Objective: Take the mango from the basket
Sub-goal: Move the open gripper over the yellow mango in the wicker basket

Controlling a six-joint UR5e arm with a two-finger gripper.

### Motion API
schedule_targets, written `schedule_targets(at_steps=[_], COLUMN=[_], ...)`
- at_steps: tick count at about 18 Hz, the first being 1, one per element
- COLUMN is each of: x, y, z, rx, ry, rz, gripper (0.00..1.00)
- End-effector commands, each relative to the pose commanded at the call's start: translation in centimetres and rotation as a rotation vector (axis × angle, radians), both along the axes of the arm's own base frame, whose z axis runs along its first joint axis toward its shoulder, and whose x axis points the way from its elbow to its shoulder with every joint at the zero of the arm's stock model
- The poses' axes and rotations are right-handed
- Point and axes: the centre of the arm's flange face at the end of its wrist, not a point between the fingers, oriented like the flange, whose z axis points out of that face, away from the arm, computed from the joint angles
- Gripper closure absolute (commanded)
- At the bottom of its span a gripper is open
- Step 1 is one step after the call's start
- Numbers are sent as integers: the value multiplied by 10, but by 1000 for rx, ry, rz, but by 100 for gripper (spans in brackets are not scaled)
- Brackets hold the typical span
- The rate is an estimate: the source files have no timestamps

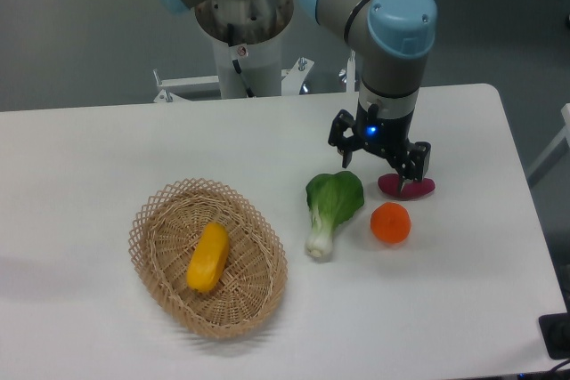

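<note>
- Closest to you is the basket (pixel 151 255), the tan wicker oval with the lattice rim, sitting on the front-left part of the white table (pixel 80 157); it's angled a bit, long axis running from upper left to lower right
- Your mango (pixel 208 257) is lying right in the middle of that basket, flat on the woven bottom; yellow-orange, oblong, tilted so its upper end points slightly to the right; nothing is touching it but the basket
- Off to the right of the basket you've got a bok choy (pixel 331 211), white stalk end pointing toward the front, green leaves fanned out toward the back; it's close to the basket rim but not touching it
- Just right of the bok choy there's a round orange (pixel 390 222); small gap between the two
- Right behind the orange is a purple-red sweet potato (pixel 407 187); only part of it shows because the gripper is in front of it
- The gripper (pixel 378 162) hangs over that sweet potato, well away from the basket; blue light glowing on the body; fingers look spread apart with nothing between them, though you can't tell if the right fingertip is touching the sweet potato
- Furthest back is the arm's base pedestal (pixel 240 20) at the rear table edge
</note>
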Motion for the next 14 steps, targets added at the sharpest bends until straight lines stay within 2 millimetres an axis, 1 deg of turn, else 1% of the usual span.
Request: schedule_targets(at_steps=[2, 5, 7, 9, 11, 14], x=[5, 9, 19, 24, 35, 62], y=[2, 2, 4, 5, 11, 28], z=[-4, 2, 8, 7, 11, 6], rx=[-2, 23, 53, 80, 109, 108], ry=[-6, -13, -24, -46, -63, -93], rz=[-6, 2, -3, 31, 47, 91], gripper=[0, 0, 0, 0, 0, 0])
